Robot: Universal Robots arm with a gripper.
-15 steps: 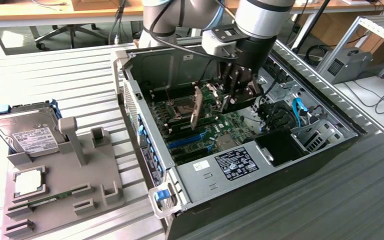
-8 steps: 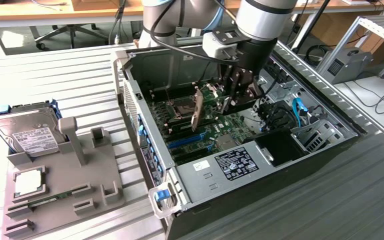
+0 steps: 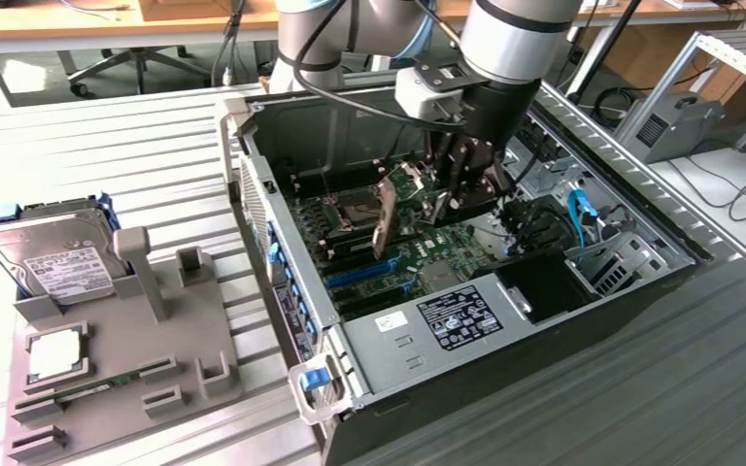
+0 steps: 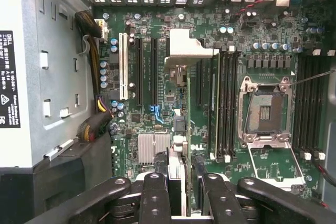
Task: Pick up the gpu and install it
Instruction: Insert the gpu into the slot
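Claw [image 3: 457,199] grips gpu [image 3: 392,209] above motherboard [image 4: 157,108]; its lower edge hidden.

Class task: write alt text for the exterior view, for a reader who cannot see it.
A robot arm's gripper holds the gpu edge-down above the motherboard inside an open computer case. On the exterior view's left, a grey holder carries a hard drive.

One open computer case [image 3: 477,320], one graphics card [image 3: 392,209], one robot arm [image 3: 509,39], one hard drive [image 3: 55,257], one grey parts tray [image 3: 152,379], one processor chip [image 3: 55,354], one memory strip [image 3: 101,385].
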